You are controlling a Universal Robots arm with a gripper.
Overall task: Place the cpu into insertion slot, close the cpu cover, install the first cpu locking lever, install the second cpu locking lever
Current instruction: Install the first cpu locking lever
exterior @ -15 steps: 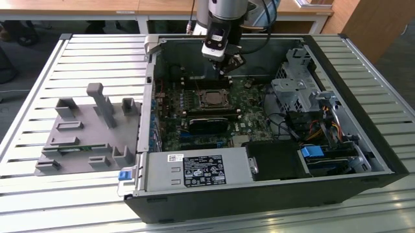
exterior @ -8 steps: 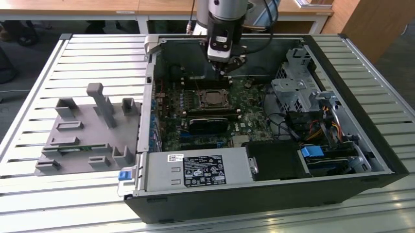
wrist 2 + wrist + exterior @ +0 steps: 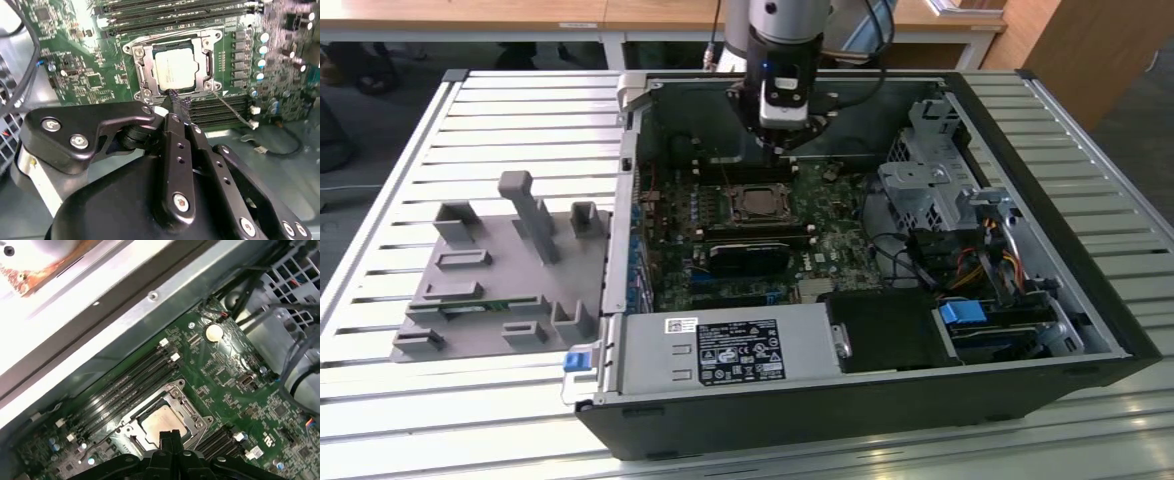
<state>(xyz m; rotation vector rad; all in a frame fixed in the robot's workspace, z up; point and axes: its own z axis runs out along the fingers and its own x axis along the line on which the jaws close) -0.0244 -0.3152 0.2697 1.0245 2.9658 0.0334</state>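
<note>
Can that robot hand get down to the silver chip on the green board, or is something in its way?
Probably yes. The hand hangs close above the chip, the computer case is open, and nothing lies between them. A metal frame rings the chip, leaving its top exposed.

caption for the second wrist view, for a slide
Shut gripper at the edge of the cover, which lies down around the seated cpu.
</note>
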